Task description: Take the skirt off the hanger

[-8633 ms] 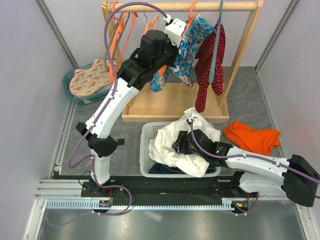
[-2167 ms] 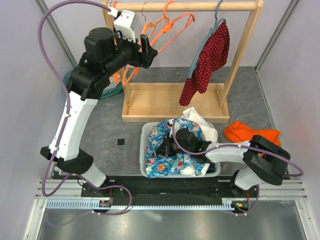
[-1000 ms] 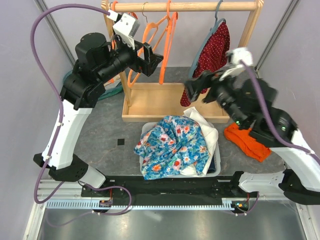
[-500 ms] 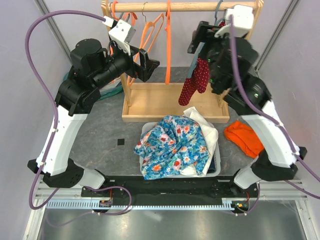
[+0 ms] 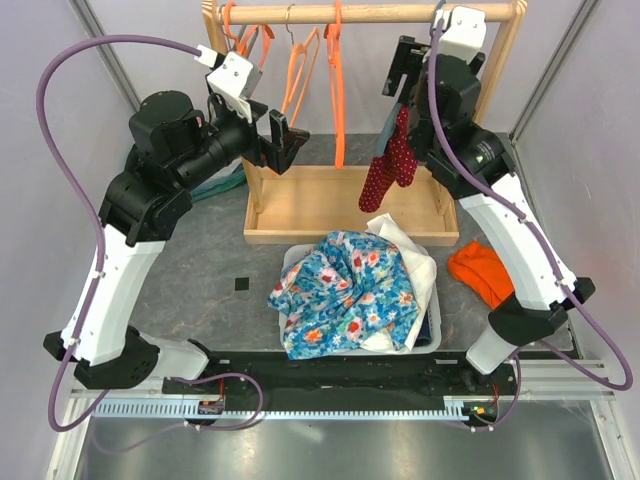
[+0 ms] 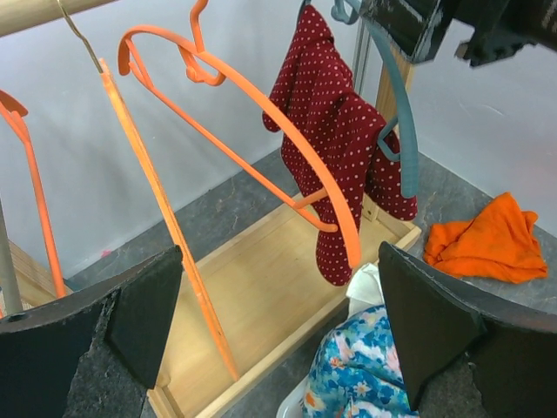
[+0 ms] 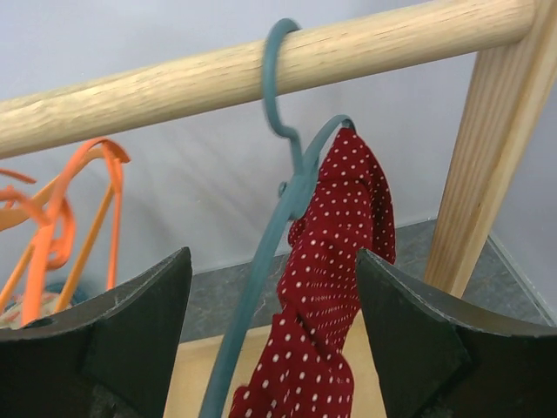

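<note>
A red dotted garment hangs on the grey-blue hanger; I cannot tell whether it is the skirt. Several bare orange hangers [image 5: 338, 90] [image 6: 261, 113] hang on the wooden rail [image 5: 380, 13]; I cannot tell which hanger is the task's. My left gripper [image 5: 288, 143] [image 6: 280, 251] is open and empty, in the air just left of those hangers. My right gripper [image 5: 398, 75] [image 7: 273, 254] is open, high at the rail's right end. It faces the grey-blue hanger [image 7: 278, 218] carrying the red dotted garment, which hangs in line with the gap between the jaws. I see no contact.
A white basket [image 5: 292, 262] holds a blue floral garment [image 5: 350, 290] and a white cloth. An orange cloth [image 5: 485, 270] lies on the table to its right. The rack's wooden base [image 5: 320, 205] and right post [image 7: 487, 148] stand close by.
My right arm has swung up from the basket to the rail's right end, beside the grey-blue hanger. My left arm has drawn back a little to the left of the orange hangers.
</note>
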{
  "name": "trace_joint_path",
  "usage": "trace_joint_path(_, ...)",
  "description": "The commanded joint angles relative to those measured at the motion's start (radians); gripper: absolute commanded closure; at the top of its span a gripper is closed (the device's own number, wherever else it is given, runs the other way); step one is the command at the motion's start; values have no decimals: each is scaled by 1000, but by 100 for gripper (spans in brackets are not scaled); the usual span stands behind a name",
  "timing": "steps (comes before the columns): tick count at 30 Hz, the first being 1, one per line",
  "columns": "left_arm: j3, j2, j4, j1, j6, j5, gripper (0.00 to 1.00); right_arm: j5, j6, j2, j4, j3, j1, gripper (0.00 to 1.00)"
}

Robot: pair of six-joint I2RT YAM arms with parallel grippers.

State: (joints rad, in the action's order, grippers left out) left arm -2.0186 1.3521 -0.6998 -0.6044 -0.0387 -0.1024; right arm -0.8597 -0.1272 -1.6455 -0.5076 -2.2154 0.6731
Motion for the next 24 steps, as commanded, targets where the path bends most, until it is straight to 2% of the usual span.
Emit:
trace_joint_path(1,14,-24,36,-3,-30,21,1,120,-72,-43,-6,-18,-85,18)
trace_joint_path(5,24,-27,36,-1,-29,30,0,255,-132,-102,-78,-67,-171,25)
trace_joint_path(12,44,-33,37,-1,-33,46,0,314,-129,-97,-89,-40,-210,28)
trace_joint_path(15,52,-36,37,-1,-35,53,0,311,-124,-83,-92,-23,-224,39)
trace_joint_path(19,73,-42,39,-1,-36,66,0,304,-118,-70,-101,-24,-245,63)
trace_joint_path(24,90,-47,40,-1,-39,75,1,323,-115,-44,-140,-58,-251,79)
